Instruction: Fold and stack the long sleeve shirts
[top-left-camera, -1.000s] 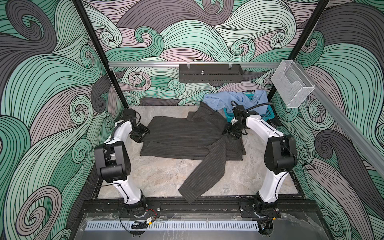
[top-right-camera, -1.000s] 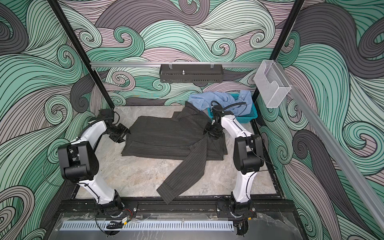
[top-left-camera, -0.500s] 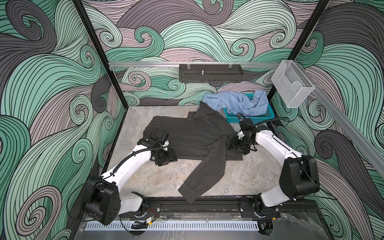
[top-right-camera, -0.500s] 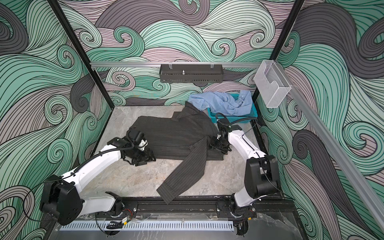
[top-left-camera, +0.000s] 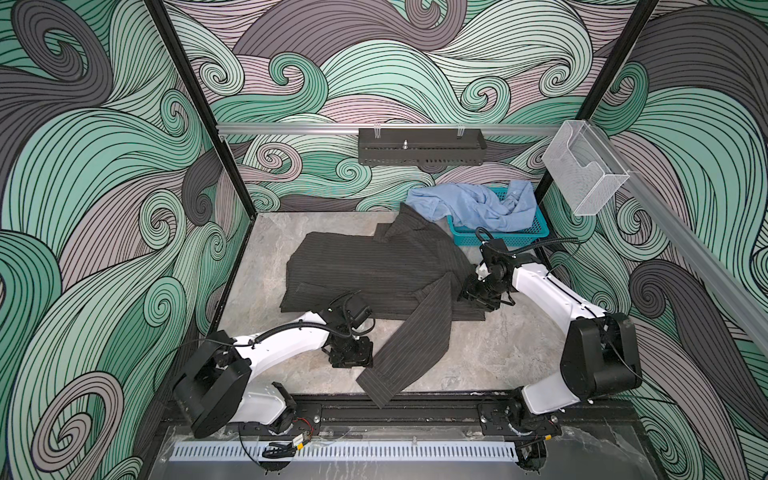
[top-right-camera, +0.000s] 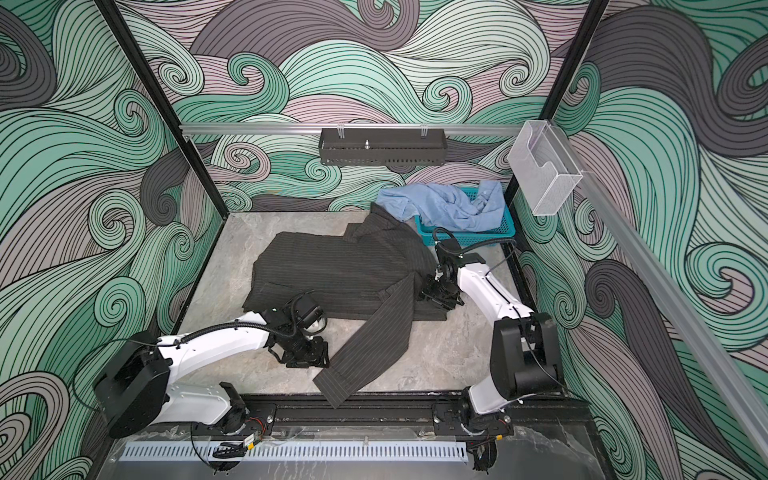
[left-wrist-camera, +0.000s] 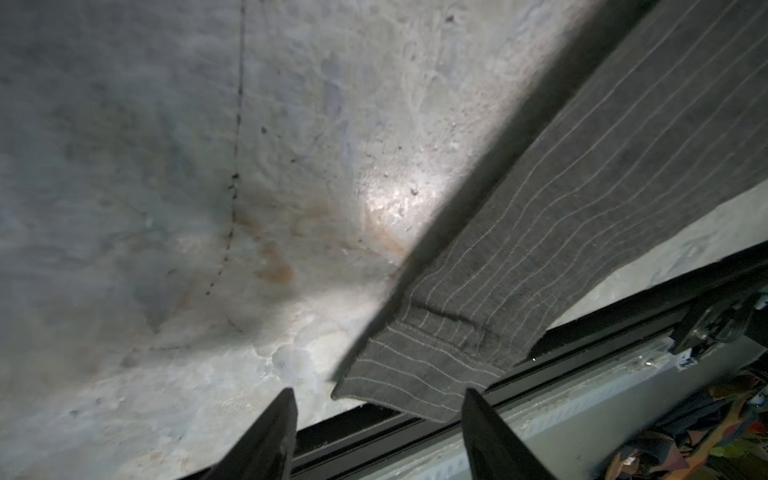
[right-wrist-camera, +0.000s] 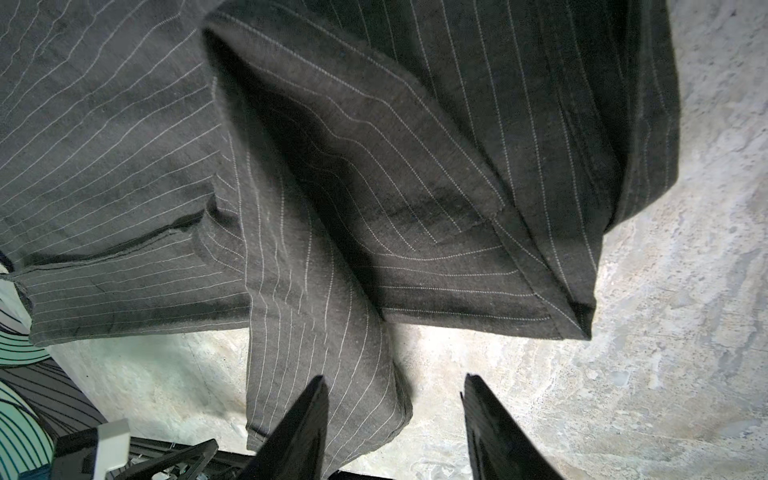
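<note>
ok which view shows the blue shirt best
The top views: in both, the blue shirt lies crumpled across the basket, one end spilling over its left rim. Neither wrist view shows it; they face the grey shirt and the table.

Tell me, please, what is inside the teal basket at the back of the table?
The light blue shirt lies crumpled in the teal basket, spilling over its left rim. The cloth covers the basket's floor, so anything beneath it cannot be seen.

Blue shirt (top-left-camera: 478, 210) hides most of the basket (top-left-camera: 519, 238).
</note>
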